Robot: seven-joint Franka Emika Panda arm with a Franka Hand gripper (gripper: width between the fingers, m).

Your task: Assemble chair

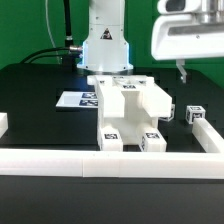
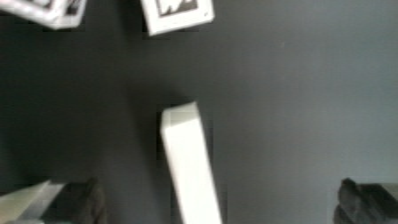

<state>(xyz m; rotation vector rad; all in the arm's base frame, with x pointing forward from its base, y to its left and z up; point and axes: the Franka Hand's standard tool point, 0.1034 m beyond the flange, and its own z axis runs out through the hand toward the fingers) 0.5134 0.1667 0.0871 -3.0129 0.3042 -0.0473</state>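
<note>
While the arm hangs high to one side, we start at the exterior view's left: the marker board (image 1: 78,100) lies flat on the black table (image 1: 30,85). Centre stage, the chair (image 1: 125,108) stands as 1 blocky white body with tags on its faces, close to the border rail (image 1: 110,163) along the near edge. Further right, 1 small tagged block (image 1: 193,115) sits apart from it. Far right and up high, the gripper (image 1: 182,68) hovers. The wrist view shows its 2 fingers (image 2: 71,200) spread wide, gripping nothing, with a plain white bar (image 2: 191,160) on the table below.
</note>
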